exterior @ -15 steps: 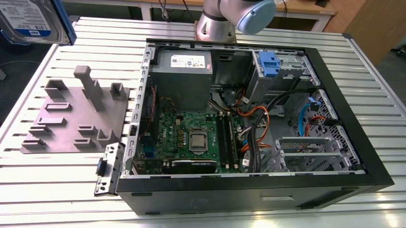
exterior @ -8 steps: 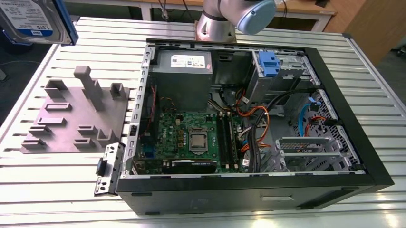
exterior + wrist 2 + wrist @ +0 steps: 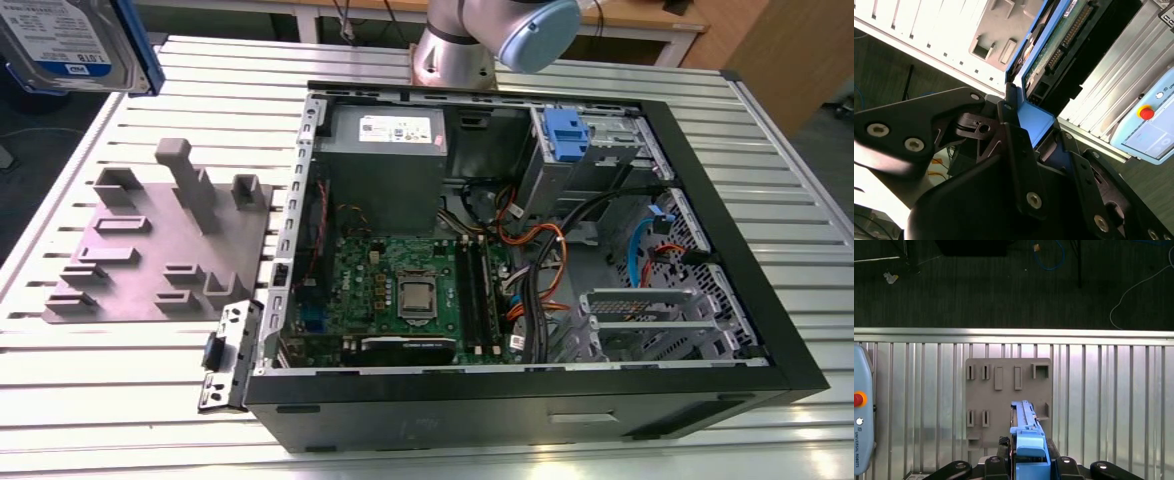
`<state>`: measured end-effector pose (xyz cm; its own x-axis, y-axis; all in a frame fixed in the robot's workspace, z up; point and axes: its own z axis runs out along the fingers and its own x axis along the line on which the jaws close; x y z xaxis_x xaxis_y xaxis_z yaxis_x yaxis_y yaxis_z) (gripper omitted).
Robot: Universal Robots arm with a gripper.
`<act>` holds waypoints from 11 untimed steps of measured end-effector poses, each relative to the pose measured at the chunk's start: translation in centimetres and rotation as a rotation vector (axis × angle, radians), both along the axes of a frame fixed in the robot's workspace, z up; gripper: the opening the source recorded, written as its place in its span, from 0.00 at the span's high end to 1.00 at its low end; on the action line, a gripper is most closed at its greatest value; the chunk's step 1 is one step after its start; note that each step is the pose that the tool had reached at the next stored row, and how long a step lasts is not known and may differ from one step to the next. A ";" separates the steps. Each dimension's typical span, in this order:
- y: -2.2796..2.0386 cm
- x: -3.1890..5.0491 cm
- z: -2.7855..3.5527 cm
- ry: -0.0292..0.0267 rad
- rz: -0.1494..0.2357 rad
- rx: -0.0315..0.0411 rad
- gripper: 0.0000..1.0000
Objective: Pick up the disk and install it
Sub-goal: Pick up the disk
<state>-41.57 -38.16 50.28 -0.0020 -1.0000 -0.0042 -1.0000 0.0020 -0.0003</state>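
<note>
One gripper [image 3: 1028,462], closed tight on the blue-railed disk [image 3: 1026,432], which it holds edge-on in the air over the grey pegged plate [image 3: 1004,390]. In the exterior view, the disk [image 3: 74,40] is raised at the exterior view's left, well apart from the open computer case [image 3: 767,260] on the slatted table [image 3: 134,400].

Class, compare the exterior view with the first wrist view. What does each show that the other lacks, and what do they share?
The exterior view adds the open computer case, its motherboard and a blue clip in a bay. The first wrist view adds the gripper clamped on the disk, seen edge-on, and a pendant with a red button. Both show the disk, the grey pegged plate and the slatted table.
</note>
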 end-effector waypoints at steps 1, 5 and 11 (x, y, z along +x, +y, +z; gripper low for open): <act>0.00 0.00 0.00 0.0000 0.000 0.0000 0.64; 0.00 0.26 0.00 0.0004 0.000 0.0000 0.64; 0.00 0.61 0.00 0.0006 0.000 0.0000 0.64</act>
<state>-40.97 -38.17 50.28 -0.0021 -1.0000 -0.0042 -1.0000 0.0021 0.0002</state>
